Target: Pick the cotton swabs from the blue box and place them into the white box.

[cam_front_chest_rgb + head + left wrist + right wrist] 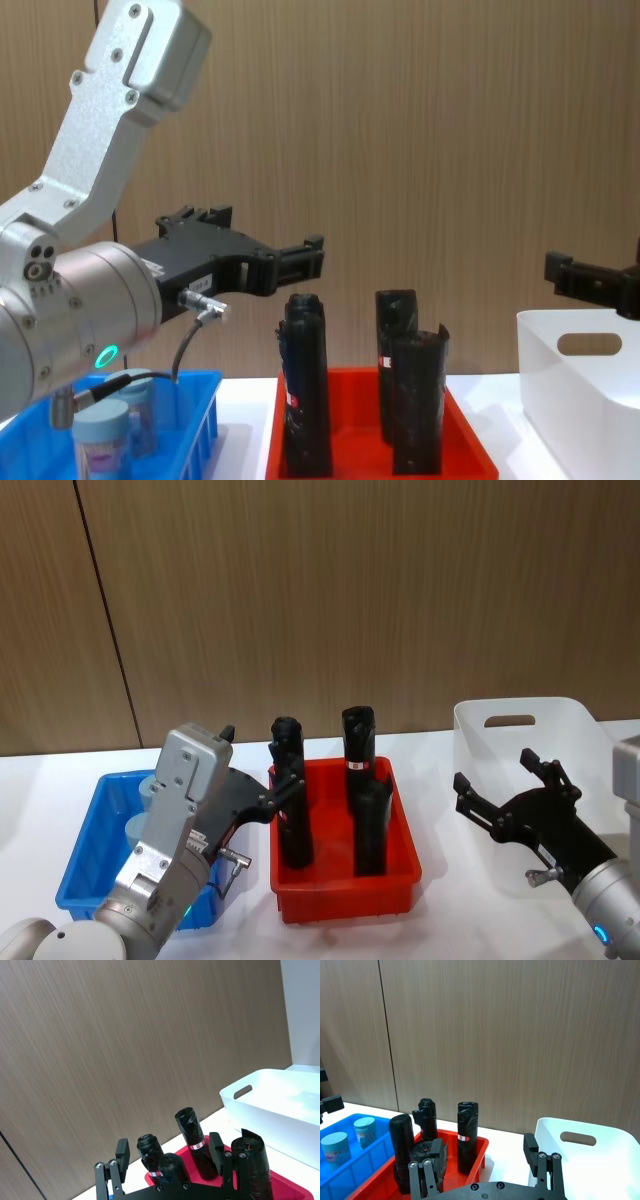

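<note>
The cotton swabs (148, 792) stand in the blue box (82, 855) at the left, partly hidden behind my left arm; two tubs (364, 1130) show in the right wrist view and again in the chest view (100, 445). My left gripper (258, 762) hangs open and empty above the blue box's right edge, pointing toward the red tray. Its fingers (122, 1152) hold nothing. The white box (520, 712) stands at the right. My right gripper (492, 768) is open and empty just in front of it, raised off the table.
A red tray (345, 900) sits between the two boxes and holds several tall black rolls (362, 780), close to my left gripper's fingers. A wooden wall runs behind the white table (440, 750).
</note>
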Motion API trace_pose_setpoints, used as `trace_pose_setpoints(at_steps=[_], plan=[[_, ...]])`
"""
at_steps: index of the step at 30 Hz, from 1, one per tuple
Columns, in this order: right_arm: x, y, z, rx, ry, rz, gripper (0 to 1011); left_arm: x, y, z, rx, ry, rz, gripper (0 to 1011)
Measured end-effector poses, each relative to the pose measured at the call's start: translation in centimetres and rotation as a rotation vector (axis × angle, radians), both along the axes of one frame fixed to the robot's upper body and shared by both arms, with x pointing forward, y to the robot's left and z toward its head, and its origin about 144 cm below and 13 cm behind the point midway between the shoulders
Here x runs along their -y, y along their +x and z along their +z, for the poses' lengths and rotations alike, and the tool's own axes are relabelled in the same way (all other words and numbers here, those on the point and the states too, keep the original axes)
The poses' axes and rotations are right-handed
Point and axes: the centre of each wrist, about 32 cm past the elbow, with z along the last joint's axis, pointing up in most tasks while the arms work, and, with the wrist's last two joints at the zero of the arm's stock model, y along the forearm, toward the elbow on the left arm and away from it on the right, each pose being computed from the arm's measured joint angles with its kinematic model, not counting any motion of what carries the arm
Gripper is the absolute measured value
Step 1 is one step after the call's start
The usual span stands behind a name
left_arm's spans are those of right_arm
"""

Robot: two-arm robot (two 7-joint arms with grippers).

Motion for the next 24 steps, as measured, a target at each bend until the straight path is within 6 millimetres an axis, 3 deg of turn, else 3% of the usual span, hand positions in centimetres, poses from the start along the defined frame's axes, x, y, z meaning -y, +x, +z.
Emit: trace_pose_setpoints(at_steps=[24], plan=[[0.00,0.00,0.00,0.000,0.000,0.000,1002,0.00,0.00,0.00,0.000,0.000,0.000,1004]])
